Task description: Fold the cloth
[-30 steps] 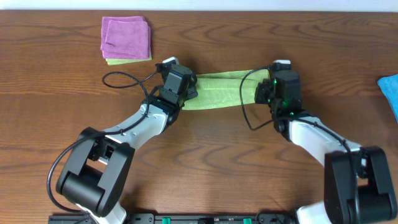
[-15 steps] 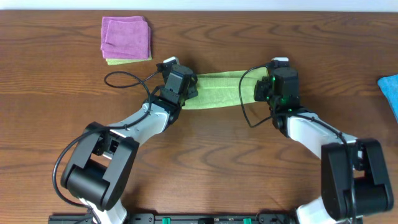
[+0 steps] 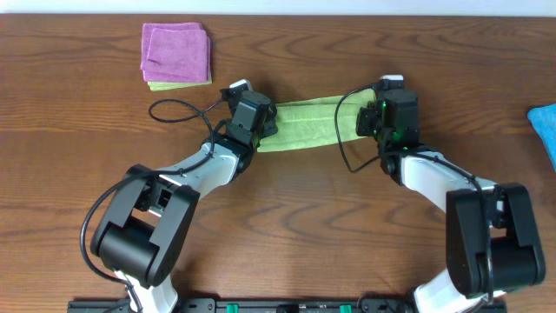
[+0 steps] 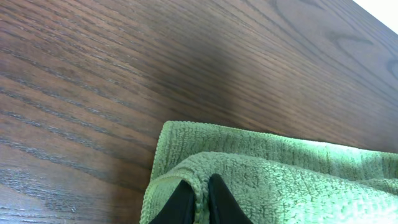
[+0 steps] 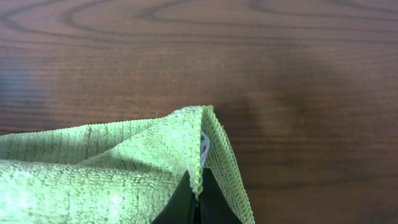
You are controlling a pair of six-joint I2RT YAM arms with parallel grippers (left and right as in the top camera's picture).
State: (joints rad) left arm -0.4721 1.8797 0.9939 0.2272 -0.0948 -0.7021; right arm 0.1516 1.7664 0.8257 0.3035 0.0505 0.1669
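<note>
Cloth (image 3: 306, 124): green terry, doubled into a long strip. It lies on the surface (image 3: 78, 130) past the pink stack (image 3: 176, 54) toward the right arm's side, and nearer the robot than that stack. Left hand (image 4: 198, 202) is at the strip end closer to the stack, fingers closed on a raised ridge of the upper layer just in from the corner; the lower layer shows beyond it, flat on the wood. Right hand (image 5: 196, 200) is at the end far from the stack, fingers pinched on the hemmed corner, which stands up as a peak with a white tag (image 5: 204, 144) showing inside the fold. The strip spans between the two hands; cannot tell whether the middle is off the wood. Handling, judged: light, limp, no stiffness, so it will droop and crease wherever unsupported. The pile is grippy, so slip is unlikely. Layers may part if only one is caught, and the left grip looks to hold the upper layer alone. Best hold is at the corners, on the hem, through both layers.
</note>
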